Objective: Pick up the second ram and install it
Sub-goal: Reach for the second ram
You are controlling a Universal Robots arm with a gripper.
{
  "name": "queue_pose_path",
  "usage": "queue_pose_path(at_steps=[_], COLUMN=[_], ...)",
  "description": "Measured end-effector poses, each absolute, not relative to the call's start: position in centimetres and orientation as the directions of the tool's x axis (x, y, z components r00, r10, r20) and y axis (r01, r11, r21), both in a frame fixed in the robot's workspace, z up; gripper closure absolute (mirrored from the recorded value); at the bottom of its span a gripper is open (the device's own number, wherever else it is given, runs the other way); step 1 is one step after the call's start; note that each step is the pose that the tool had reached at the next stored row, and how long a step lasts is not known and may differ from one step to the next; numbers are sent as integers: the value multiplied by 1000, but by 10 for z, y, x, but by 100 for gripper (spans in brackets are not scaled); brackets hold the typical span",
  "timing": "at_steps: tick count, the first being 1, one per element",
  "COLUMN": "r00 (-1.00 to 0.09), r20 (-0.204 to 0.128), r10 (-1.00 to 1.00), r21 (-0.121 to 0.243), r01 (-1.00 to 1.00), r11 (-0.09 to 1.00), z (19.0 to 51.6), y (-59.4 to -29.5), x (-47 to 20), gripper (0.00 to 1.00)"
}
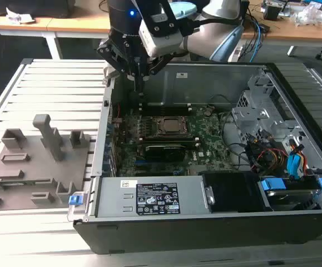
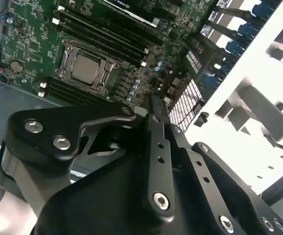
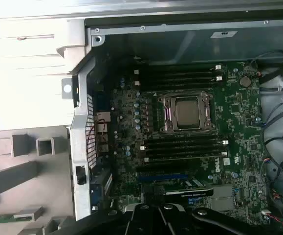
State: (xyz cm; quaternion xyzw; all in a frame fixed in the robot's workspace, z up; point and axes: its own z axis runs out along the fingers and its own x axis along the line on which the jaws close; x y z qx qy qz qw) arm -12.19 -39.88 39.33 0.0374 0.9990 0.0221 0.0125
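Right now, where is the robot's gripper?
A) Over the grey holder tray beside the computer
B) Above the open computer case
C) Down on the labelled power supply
B: in the exterior view the gripper hangs over the open computer case, above the edge of the motherboard, away from the grey holder tray and the power supply.

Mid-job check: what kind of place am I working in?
Probably a lab workbench for computer assembly: an open computer case on a slatted table, a grey parts holder beside it, cluttered desks behind.
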Motion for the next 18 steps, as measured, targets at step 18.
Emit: queue_pose_path(at_steps=[18], r00=[-997], r20=[-23], r10=[75], r21=[45], r01=[74], r11=[996], z=[393], y=[-399], x=[-180], gripper=[89])
